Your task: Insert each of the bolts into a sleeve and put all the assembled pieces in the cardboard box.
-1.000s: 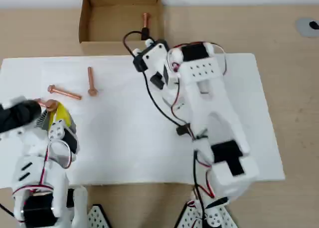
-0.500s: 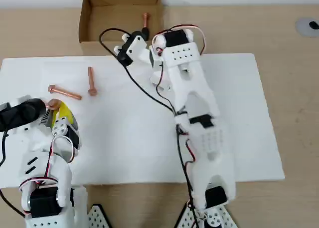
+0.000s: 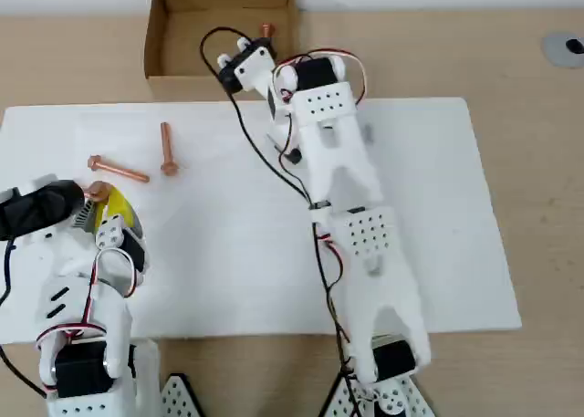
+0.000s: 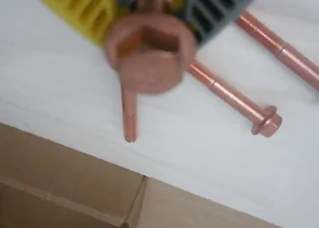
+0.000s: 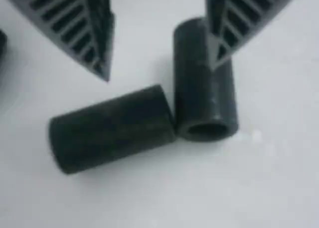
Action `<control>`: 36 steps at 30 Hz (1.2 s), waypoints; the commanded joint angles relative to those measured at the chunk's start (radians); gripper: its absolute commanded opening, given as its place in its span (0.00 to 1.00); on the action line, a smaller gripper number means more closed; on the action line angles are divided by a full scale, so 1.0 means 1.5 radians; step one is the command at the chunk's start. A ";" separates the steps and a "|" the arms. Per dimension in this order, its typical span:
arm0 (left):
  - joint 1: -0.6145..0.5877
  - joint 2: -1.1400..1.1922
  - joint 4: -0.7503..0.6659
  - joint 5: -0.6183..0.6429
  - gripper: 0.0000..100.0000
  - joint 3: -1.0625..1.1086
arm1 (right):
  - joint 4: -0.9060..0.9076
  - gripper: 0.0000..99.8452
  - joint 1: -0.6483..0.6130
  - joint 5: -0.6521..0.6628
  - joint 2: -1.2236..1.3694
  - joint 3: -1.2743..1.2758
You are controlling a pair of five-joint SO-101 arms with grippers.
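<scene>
Clamping a copper bolt (image 4: 149, 56), my left gripper (image 3: 102, 205) closes one yellow and one grey ribbed finger on it. The bolt's hexagonal flanged head faces the wrist camera. A straight-lying bolt (image 3: 167, 148) and a slanted bolt (image 3: 119, 170), both threaded copper, rest nearby on the white sheet (image 3: 228, 253). My right gripper (image 5: 159, 63) holds its ribbed grey fingers spread above two matte black cylindrical sleeves. The hollow sleeve (image 5: 204, 88) meets one fingertip, and its side touches the end of the second sleeve (image 5: 112, 128). The brown cardboard box (image 3: 164, 43) stands open beyond the sheet.
</scene>
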 commanded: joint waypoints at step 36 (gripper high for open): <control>-0.009 -0.008 -0.016 -0.003 0.01 0.019 | 0.030 0.31 -0.028 -0.057 0.059 -0.038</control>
